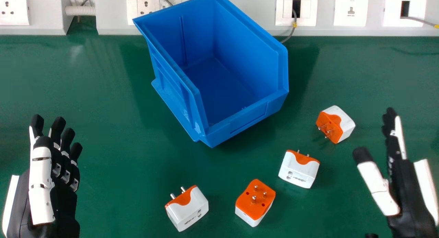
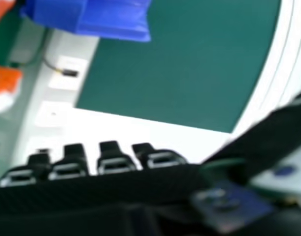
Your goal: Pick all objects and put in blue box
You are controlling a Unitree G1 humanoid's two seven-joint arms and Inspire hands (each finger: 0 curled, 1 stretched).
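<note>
The blue box stands empty on the green table in the head view, and part of it shows in the right hand view. Four orange-and-white plug adapters lie apart in front of it: one adapter nearest the left hand, a second with pins up, a third, and a fourth closest to the right hand. My left hand rests open at the left. At the right, my right hand is open, holding nothing; its fingers also show in the right hand view.
A white wall panel with sockets runs behind the table. A grey cable hangs from one socket close behind the box, and another cable crosses at the far right.
</note>
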